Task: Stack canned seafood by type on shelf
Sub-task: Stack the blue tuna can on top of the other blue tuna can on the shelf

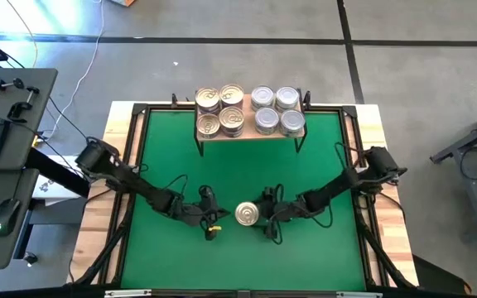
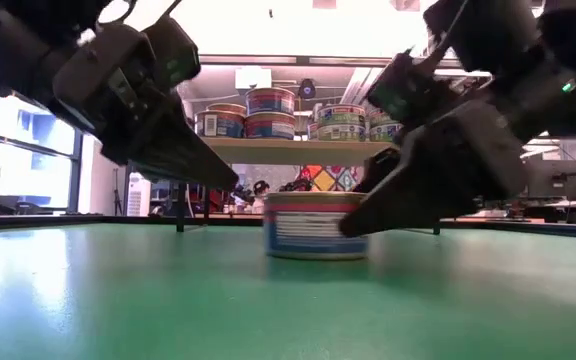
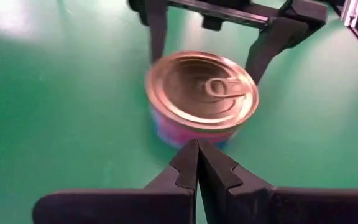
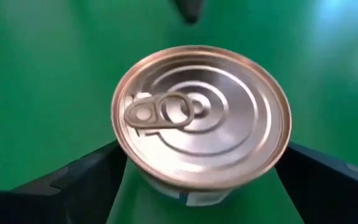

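- The canned seafood is seen in two places: one gold-lidded tin (image 1: 248,214) stands alone on the green table (image 1: 222,165), between the two grippers, and the others are stacked on the shelf (image 1: 251,132).
- The lone tin stands upright with its pull-tab lid facing up; a blue, white and pink label is seen on its side in the low view (image 2: 315,226).
- The right gripper (image 1: 265,217) is set around this tin, its fingers (image 4: 73,180) spread wide to either side of it; whether they touch its wall cannot be told.
- The left gripper (image 1: 214,220) is placed just beside the tin on the other side, its fingers (image 3: 188,165) pressed together with the tips pointing at the tin.
- The shelf stands at the far side of the table on thin black legs.
- On its left half, gold-lidded tins (image 1: 220,111) are grouped in four stacks; on its right half, silver-lidded tins (image 1: 277,110) are grouped likewise.
- In the low view, the shelf's tins (image 2: 270,101) are seen behind the lone tin, stacked in layers.
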